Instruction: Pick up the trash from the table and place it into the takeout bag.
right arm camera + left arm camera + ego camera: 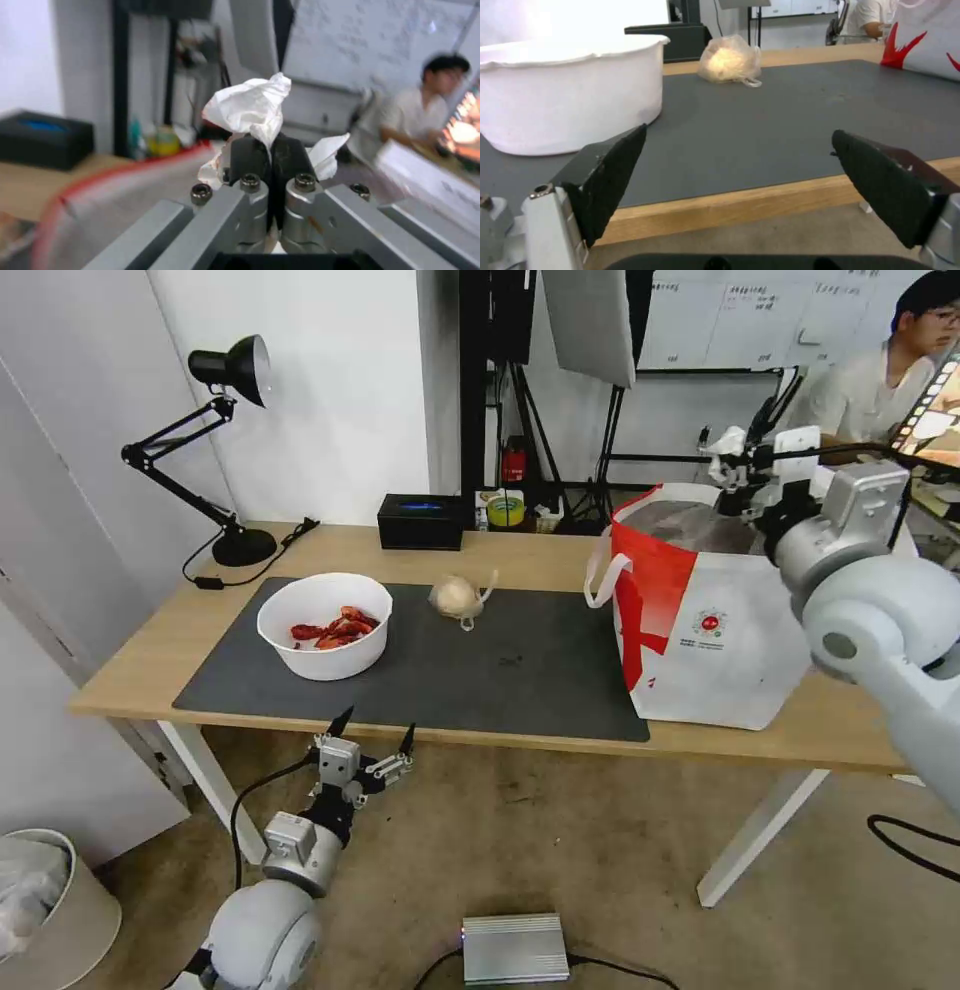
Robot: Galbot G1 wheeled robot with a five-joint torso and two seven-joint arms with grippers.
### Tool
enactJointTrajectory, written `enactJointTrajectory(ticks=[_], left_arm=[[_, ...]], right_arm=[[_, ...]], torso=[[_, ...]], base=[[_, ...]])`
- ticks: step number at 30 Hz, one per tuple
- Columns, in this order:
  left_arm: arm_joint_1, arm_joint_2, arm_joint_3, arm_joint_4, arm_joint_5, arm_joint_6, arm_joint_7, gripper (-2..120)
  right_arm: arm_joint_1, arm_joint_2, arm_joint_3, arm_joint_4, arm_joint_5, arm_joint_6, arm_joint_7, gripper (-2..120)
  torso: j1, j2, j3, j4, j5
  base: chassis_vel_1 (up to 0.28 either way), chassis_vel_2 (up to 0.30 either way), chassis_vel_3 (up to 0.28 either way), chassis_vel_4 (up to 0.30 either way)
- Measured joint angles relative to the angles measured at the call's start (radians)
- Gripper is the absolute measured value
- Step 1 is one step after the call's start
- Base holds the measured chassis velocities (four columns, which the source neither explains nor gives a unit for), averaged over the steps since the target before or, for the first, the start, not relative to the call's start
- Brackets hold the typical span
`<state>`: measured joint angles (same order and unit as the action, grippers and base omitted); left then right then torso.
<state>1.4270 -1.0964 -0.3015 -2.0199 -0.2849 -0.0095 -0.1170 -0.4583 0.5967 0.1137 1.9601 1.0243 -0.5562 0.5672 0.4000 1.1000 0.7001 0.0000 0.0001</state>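
Over the open top of the white and red takeout bag point(720, 640) my right gripper point(738, 475) hangs, shut on a crumpled white tissue point(250, 107); the right wrist view shows its jaws pressed together on the paper point(270, 146) above the bag's red rim point(100, 180). A white bowl of red shells point(323, 625) stands at the left of the dark mat on the table point(150, 660). A knotted beige plastic ball point(457, 597) lies to the right of it. My left gripper point(375, 738) is open, low before the table's front edge, facing the bowl point(570, 93) and ball point(728, 60).
A black desk lamp point(225, 450) stands at the table's back left, a black box point(420, 520) at the back middle. On the floor are a silver box point(515, 948) and a bin point(50, 910). A white table leg point(760, 830) slants under the bag.
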Motion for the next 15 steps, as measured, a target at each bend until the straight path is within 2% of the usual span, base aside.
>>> enactJointTrajectory(ticks=[5,8,9,12,15], left_arm=[[0.0,0.002,0.0,0.0,0.002,0.0,0.0,100],[0.0,0.005,-0.001,-0.004,0.002,0.0,0.0,100],[0.0,0.005,-0.001,-0.004,0.002,0.0,0.0,100],[0.0,0.005,0.0,-0.007,0.002,0.0,0.0,100],[-0.001,0.004,0.004,-0.011,0.003,0.0,0.0,100]], right_arm=[[0.017,-0.006,-0.001,-0.024,0.073,-0.075,0.062,0],[0.047,-0.019,-0.001,-0.027,0.235,-0.15,0.164,0],[0.047,-0.019,-0.001,-0.027,0.235,-0.15,0.164,0],[0.077,-0.038,-0.008,-0.033,0.364,-0.171,0.244,0],[0.089,-0.048,-0.014,-0.043,0.427,-0.172,0.276,0]], torso=[[0.0,0.0,0.0,0.0,0.0],[0.0,0.0,0.0,0.0,-0.0001],[0.0,0.0,0.0,0.0,-0.0001],[0.0,0.0,0.0,0.0,-0.0003],[0.0,0.0,0.0,0.0,-0.0001]], base=[[0.0,0.0,0.0,0.0],[0.0,0.0,0.0,0.0],[0.0,0.0,0.0,0.0],[0.0,0.0,0.0,0.0],[0.0,0.0,0.0,0.0]])
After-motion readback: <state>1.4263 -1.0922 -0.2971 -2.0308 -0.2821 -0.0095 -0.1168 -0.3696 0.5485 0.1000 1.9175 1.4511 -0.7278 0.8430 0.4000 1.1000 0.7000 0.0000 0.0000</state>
